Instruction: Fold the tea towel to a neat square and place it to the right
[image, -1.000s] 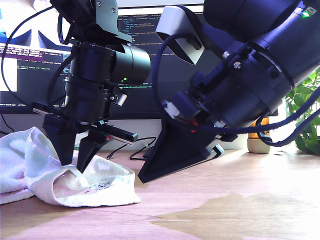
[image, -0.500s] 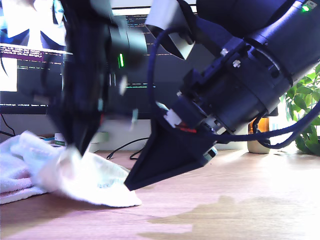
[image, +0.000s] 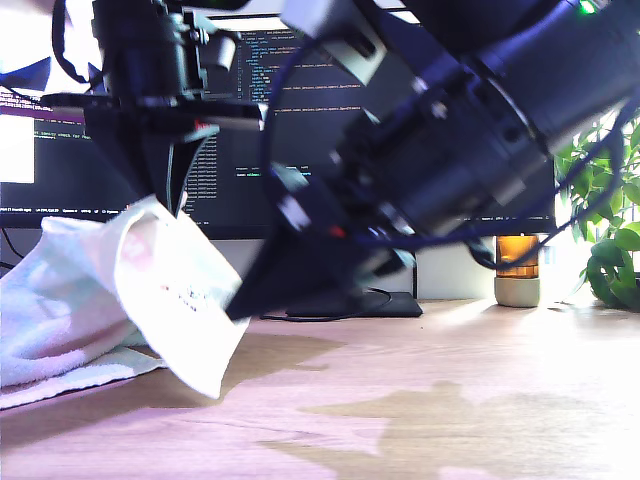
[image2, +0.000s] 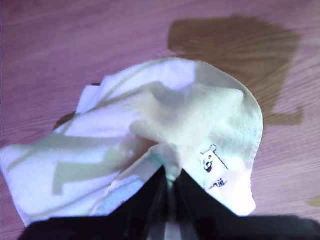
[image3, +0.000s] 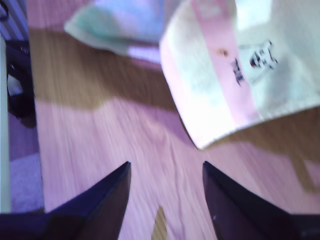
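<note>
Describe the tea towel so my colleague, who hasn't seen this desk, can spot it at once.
Start at the dark monitor behind the wooden desk. In front of it, toward the exterior view's left, my first gripper lifts the tea towel by a pinched fold. It is the only soft white cloth, marked with a small printed bear.

The towel (image2: 165, 125) bears a small printed bear face with dark characters beneath it, too small to read, and the monitor (image: 300, 120) shows unreadable code lines.
</note>
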